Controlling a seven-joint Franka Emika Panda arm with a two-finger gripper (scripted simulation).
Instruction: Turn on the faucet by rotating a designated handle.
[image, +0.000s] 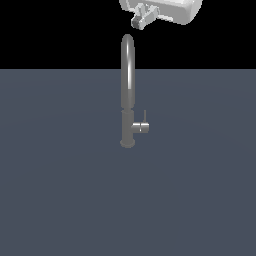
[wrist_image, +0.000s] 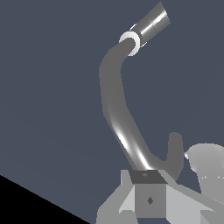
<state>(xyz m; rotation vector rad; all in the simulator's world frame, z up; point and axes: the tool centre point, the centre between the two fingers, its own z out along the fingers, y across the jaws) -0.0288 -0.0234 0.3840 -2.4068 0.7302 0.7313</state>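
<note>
Flat slate-grey counter fills the lower part of the exterior view, with plain black behind it. On that counter stands the faucet, a slim brushed-metal gooseneck rising upright from a small round base to a high arched spout. The handle juts from the faucet's lower body toward the exterior view's right, a short horizontal stub with a thin pin rod standing up from its end. The gripper hangs above the top of the faucet's arch, slightly toward the exterior view's right of it and clear of the metal, well apart from the handle below. Its pale wrist housing is cut off by the frame edge. The wrist view looks down along the curved spout, with the gripper's body in the foreground. Whether its jaws are parted or closed cannot be told from either view; nothing appears to be held.
</note>
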